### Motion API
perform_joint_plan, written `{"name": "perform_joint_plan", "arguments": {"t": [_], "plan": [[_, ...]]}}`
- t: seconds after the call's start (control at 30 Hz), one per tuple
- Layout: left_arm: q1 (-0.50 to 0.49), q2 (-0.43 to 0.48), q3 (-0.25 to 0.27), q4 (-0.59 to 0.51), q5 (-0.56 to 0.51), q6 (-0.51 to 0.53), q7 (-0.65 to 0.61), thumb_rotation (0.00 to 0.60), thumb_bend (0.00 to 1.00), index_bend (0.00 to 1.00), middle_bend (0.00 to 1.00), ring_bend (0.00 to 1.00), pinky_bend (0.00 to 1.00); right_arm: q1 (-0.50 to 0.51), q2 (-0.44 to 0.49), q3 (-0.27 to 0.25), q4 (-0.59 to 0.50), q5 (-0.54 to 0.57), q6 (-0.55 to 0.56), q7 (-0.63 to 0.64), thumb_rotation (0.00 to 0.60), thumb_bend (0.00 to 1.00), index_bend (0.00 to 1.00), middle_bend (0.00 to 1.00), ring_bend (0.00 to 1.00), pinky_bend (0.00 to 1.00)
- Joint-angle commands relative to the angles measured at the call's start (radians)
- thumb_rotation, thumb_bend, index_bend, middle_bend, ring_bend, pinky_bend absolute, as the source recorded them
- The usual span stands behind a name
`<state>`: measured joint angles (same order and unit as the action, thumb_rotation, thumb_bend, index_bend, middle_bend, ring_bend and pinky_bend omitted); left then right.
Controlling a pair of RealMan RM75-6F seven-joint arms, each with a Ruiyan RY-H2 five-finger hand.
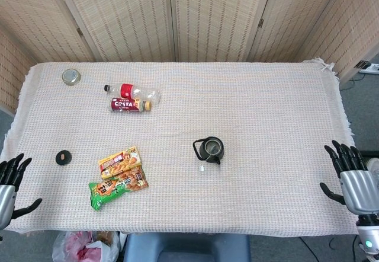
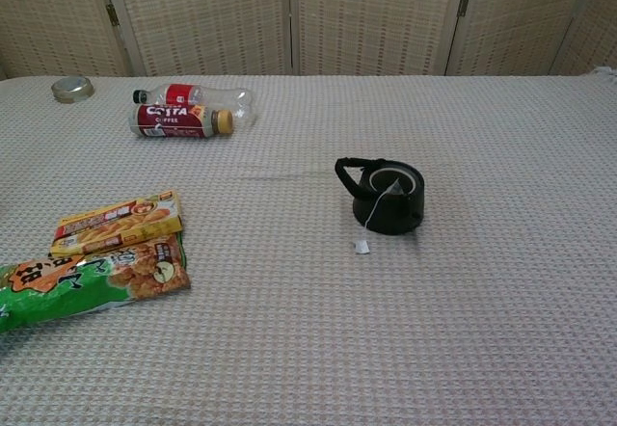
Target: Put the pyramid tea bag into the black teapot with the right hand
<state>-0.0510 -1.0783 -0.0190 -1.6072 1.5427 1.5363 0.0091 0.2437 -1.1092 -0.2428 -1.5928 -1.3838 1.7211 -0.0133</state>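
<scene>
Nearest, the right hand [image 1: 354, 182] and left hand [image 1: 8, 185] sit at the table's front corners, both cut off by the frame, fingers spread and holding nothing. Farther in, the pyramid tea bag [image 2: 391, 187] seems to sit inside the black teapot [image 2: 384, 195], its tag [image 2: 362, 247] trailing onto the cloth, while farthest back one bottle [image 2: 181, 119] reads "COSTA"
</scene>
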Motion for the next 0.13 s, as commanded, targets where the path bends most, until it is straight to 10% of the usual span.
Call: {"name": "perform_joint_plan", "arguments": {"t": [0.03, 0.13], "plan": [[-0.008, -0.011, -0.003, -0.009, -0.007, -0.014, 0.028, 0.6, 0.2, 0.0, 0.0, 0.0, 0.06, -0.033, -0.005, 0.026, 0.021, -0.04, 0.018, 0.022, 0.6, 0.15, 0.0, 0.0, 0.0, 0.0], [-0.011, -0.014, -0.002, -0.01, -0.006, -0.02, 0.038, 0.6, 0.2, 0.0, 0.0, 0.0, 0.06, -0.044, 0.002, 0.035, 0.019, -0.059, -0.009, 0.032, 0.6, 0.15, 0.0, 0.0, 0.0, 0.0]]}}
